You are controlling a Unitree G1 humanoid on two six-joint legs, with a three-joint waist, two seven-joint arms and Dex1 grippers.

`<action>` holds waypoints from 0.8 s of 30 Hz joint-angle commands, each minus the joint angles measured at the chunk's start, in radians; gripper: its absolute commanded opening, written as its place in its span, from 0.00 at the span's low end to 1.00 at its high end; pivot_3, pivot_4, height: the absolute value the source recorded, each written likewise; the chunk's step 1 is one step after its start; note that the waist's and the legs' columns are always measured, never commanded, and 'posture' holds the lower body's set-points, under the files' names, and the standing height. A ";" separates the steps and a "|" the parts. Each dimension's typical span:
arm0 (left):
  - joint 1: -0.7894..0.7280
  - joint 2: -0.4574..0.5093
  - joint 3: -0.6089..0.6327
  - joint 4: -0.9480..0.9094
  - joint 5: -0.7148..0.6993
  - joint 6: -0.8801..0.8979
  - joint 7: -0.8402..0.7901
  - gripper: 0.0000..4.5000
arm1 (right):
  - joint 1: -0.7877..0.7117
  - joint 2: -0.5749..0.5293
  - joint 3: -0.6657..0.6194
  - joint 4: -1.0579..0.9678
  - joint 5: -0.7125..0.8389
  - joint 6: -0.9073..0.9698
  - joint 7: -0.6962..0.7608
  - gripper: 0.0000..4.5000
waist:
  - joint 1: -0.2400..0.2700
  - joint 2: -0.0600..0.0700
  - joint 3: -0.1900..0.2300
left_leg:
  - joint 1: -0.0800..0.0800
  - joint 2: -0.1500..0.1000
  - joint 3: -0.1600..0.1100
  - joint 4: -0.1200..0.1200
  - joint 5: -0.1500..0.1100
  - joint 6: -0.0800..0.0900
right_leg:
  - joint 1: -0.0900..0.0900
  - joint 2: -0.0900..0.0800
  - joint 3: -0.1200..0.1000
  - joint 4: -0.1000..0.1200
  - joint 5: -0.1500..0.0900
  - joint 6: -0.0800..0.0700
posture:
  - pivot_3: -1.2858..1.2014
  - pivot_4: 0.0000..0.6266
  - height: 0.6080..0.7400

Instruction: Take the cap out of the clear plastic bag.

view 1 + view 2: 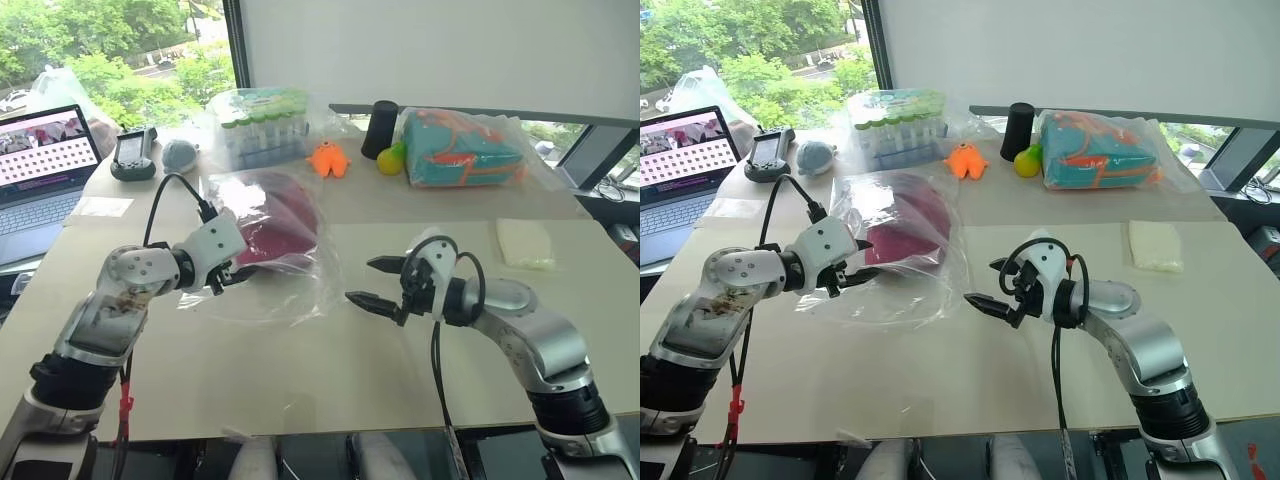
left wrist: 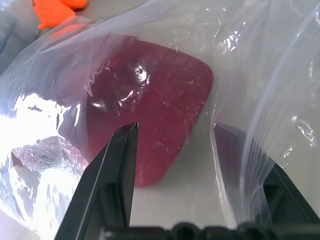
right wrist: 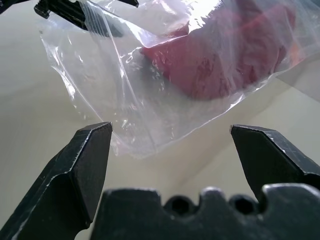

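Observation:
The dark red cap lies inside the clear plastic bag on the table, left of centre. My left gripper is at the bag's left edge, half open. In the left wrist view one finger stands in front of the film, while the other is veiled behind a fold of plastic, and the cap lies just past them. My right gripper hovers wide open to the right of the bag, pointing at it, with nothing between its fingers. The right wrist view shows the cap through the crinkled plastic.
Along the far edge stand a bagged tube rack, an orange toy, a black cylinder, a yellow ball and a bag with teal-orange contents. A laptop sits far left, a white cloth at right.

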 commanded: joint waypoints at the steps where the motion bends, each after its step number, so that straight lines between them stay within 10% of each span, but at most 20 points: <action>1: -0.040 -0.011 0.017 -0.002 -0.005 -0.006 0.006 0.34 | -0.022 -0.001 -0.015 -0.026 0.004 -0.023 0.000 1.00 | 0.000 0.000 0.000 | 0.000 0.000 0.000 0.000 0.000 0.000 | 0.000 0.000 0.000 0.000 0.000 0.000 | 0.52 0.24 1.00; 5: -0.079 -0.038 0.020 0.013 -0.015 0.014 0.012 0.02 | -0.046 0.034 -0.063 -0.072 0.067 0.010 -0.029 1.00 | 0.000 0.000 0.000 | 0.000 0.000 0.000 0.000 0.000 0.000 | 0.000 0.000 0.000 0.000 0.000 0.000 | 0.52 0.24 1.00; 24: -0.100 -0.069 0.023 0.026 -0.033 0.042 0.010 0.02 | -0.038 0.028 -0.078 -0.223 0.223 0.111 -0.089 1.00 | -0.002 0.000 0.000 | 0.000 0.000 0.000 0.000 0.000 0.000 | 0.000 0.000 0.000 0.000 0.001 -0.001 | 0.52 0.24 1.00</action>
